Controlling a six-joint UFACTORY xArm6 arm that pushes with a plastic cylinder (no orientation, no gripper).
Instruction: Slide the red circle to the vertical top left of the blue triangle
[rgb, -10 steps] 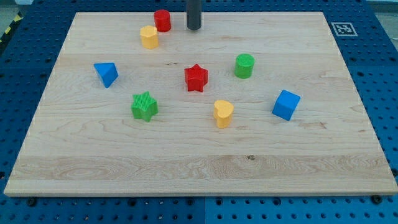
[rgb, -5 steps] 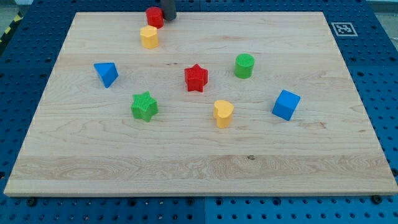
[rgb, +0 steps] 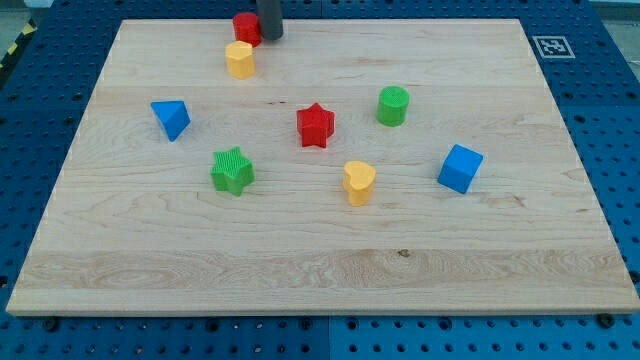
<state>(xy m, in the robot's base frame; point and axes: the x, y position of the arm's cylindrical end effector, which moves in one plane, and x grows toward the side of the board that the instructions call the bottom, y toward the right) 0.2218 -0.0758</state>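
Observation:
The red circle (rgb: 246, 28) stands near the board's top edge, left of centre. My tip (rgb: 271, 36) is right beside it on its right, touching or nearly touching it. A yellow block (rgb: 240, 60) sits just below the red circle, close to it. The blue triangle (rgb: 171, 118) lies further down and to the view's left of the red circle.
A red star (rgb: 315, 125), a green cylinder (rgb: 393, 105), a green star (rgb: 233, 170), a yellow heart (rgb: 359, 182) and a blue cube (rgb: 460, 168) lie across the wooden board (rgb: 320, 260). A marker tag (rgb: 551, 46) sits off the board's top right corner.
My tip moved left from the red circle's right and met it. The red circle slid up and left toward the board's top edge. In the last half second my tip moved slightly toward the board's front.

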